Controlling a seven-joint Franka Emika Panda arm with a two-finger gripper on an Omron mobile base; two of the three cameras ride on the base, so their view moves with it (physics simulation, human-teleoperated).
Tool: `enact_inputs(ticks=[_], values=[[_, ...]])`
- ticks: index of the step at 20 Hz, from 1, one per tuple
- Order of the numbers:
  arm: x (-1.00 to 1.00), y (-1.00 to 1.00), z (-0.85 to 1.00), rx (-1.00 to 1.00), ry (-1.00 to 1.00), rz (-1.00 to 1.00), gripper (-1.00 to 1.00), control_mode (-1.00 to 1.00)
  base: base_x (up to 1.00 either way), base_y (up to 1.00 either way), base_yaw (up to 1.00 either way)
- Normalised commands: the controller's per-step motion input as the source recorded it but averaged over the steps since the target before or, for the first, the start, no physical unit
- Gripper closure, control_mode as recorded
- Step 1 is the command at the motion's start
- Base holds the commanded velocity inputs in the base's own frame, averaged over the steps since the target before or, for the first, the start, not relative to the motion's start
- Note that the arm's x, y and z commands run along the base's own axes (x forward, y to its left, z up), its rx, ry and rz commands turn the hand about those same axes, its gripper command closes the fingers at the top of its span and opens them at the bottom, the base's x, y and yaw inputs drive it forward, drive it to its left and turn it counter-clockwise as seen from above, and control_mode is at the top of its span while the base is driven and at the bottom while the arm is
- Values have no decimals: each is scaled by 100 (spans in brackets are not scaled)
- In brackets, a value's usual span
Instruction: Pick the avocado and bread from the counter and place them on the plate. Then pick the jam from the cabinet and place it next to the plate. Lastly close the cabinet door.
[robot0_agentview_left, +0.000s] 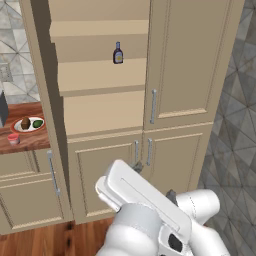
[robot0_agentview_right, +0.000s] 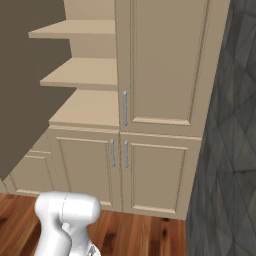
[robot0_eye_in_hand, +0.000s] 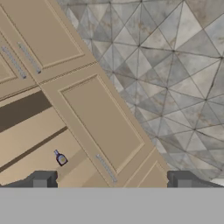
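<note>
The end effector (robot0_eye_in_hand: 112, 181) hangs released, its two dark fingertips (robot0_eye_in_hand: 40, 180) spread wide with nothing between them, aimed at the cabinet (robot0_agentview_left: 105, 107) from well back. Ahead of it and towards its left tip, a dark bottle (robot0_agentview_left: 118, 53) stands on an open shelf beside the shut right-hand door (robot0_agentview_left: 187, 60). Far off to the left on the desk (robot0_agentview_left: 27, 142), the plate (robot0_agentview_left: 30, 129) carries the bread (robot0_agentview_left: 25, 122) and avocado (robot0_agentview_left: 37, 123), with the jam (robot0_agentview_left: 13, 139) just beside its near rim.
</note>
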Motion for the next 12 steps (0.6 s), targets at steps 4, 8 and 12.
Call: enact_inputs(ticks=[4, 8, 12], values=[[0, 20, -29, 0, -16, 0, -100, -100, 0, 0, 0], [0, 17, -23, 0, -12, 0, -100, -100, 0, 0, 0], [0, 18, -25, 0, -6, 0, -100, -100, 0, 0, 0]])
